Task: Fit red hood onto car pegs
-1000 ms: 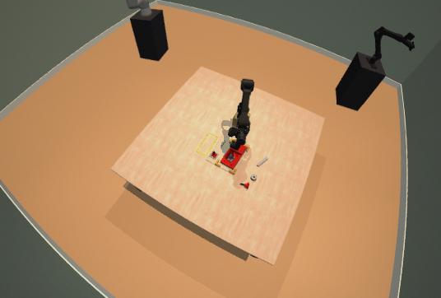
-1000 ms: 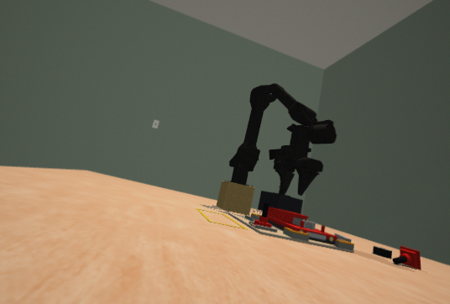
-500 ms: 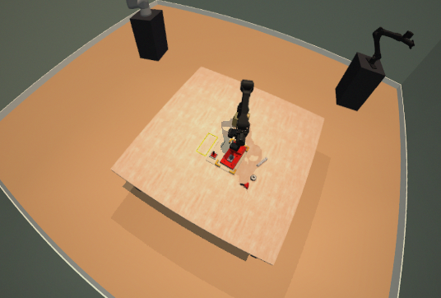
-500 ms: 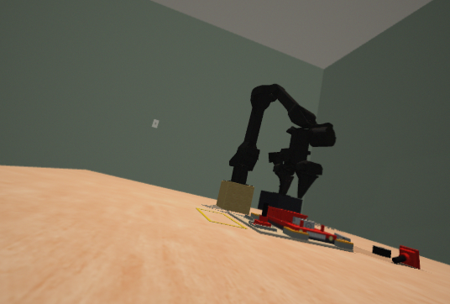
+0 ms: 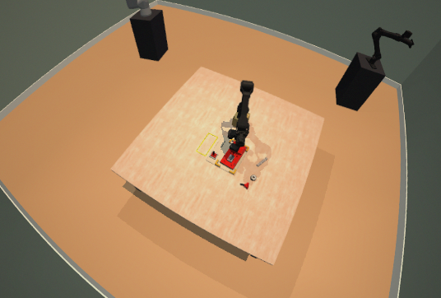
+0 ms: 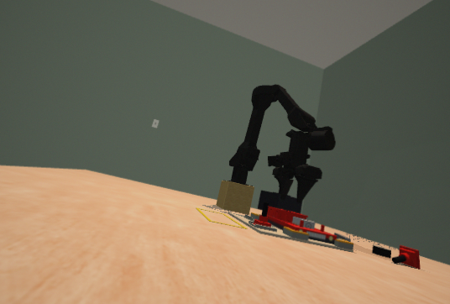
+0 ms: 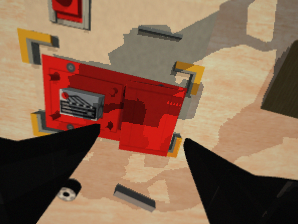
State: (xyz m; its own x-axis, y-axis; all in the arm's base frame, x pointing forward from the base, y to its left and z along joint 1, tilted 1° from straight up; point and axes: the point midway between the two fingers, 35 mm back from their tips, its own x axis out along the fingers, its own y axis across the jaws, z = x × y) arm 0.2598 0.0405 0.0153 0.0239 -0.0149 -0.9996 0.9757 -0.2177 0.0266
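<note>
The red car chassis (image 5: pixel 225 160) (image 6: pixel 280 215) (image 7: pixel 150 95) sits in a jig with yellow corner brackets (image 7: pixel 29 38). Its grey engine block (image 7: pixel 80 103) (image 6: pixel 304 222) is on the deck, with short pegs around it. My gripper (image 7: pixel 143 135) (image 6: pixel 292 197) (image 5: pixel 235 145) is open and empty. It hangs a little above the end of the chassis away from the engine. A small red part in a grey frame (image 7: pixel 67 10) (image 5: pixel 213 155) lies beside the chassis. Another red piece with a black stub (image 5: pixel 245 185) (image 6: pixel 409 256) lies on the table further off. I cannot tell which of them is the hood.
A yellow outlined rectangle (image 5: pixel 203 142) (image 6: pixel 227 225) is marked on the table beside the jig. A grey bar (image 5: pixel 262 161) (image 7: pixel 134 196) and a grey ring (image 5: pixel 253 178) (image 7: pixel 67 192) lie near the chassis, with another bar (image 7: pixel 159 32) beyond it. My arm stands on a tan block (image 6: pixel 235 196). Two black pedestals (image 5: pixel 149 34) (image 5: pixel 359 80) stand on the floor.
</note>
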